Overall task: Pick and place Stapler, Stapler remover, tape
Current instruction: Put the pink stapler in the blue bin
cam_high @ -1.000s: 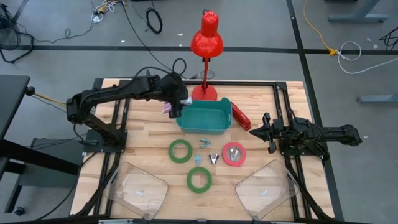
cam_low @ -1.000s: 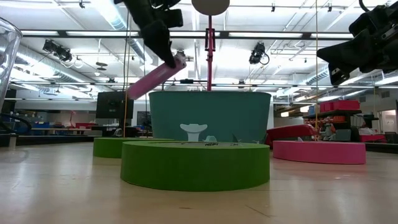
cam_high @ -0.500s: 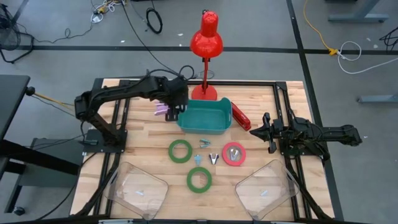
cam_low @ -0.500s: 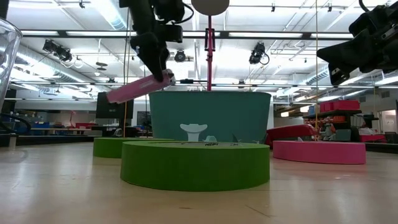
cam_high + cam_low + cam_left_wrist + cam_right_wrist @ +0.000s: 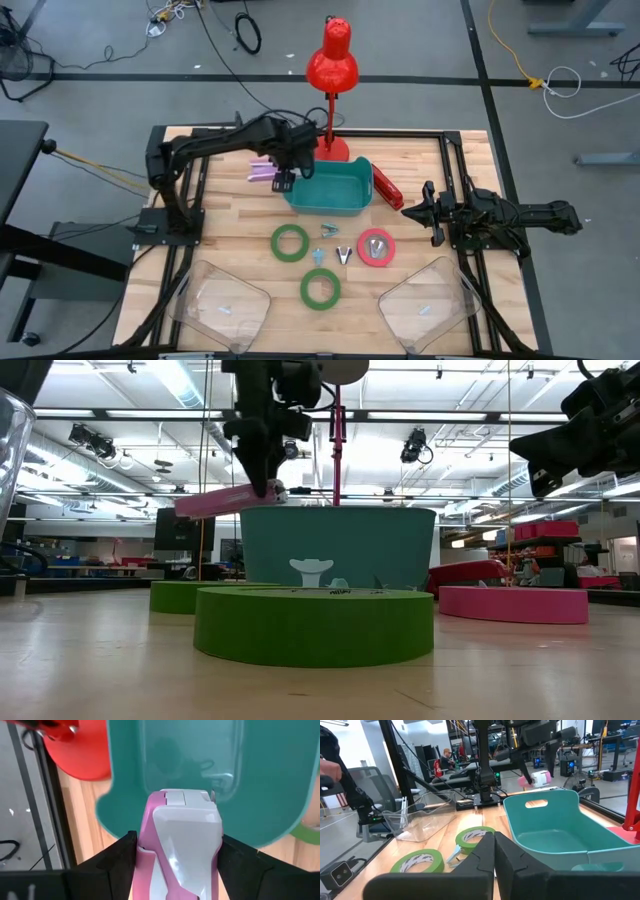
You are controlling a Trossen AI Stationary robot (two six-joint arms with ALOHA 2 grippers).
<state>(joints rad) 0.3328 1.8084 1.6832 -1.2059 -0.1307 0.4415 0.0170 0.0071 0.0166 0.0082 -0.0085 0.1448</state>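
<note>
pink stapler (image 5: pixel 182 845): glossy plastic | teal bin (image 5: pixel 329 189): smooth matt plastic | table (image 5: pixel 230 235): pale wood

Three tape rolls (image 5: pixel 291 242) (two green, one red-pink (image 5: pixel 376 247)), two staplers (image 5: pixel 264 171), one bin (image 5: pixel 328 190).

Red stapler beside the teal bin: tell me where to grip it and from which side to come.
Grip the red stapler across its narrow width near mid-length, coming straight down from above. It lies flat on the table, long and slim, angled along the teal bin's right wall, so the fingers should straddle its long sides. The bin-side finger will likely have little room. The right gripper is nearest.
</note>
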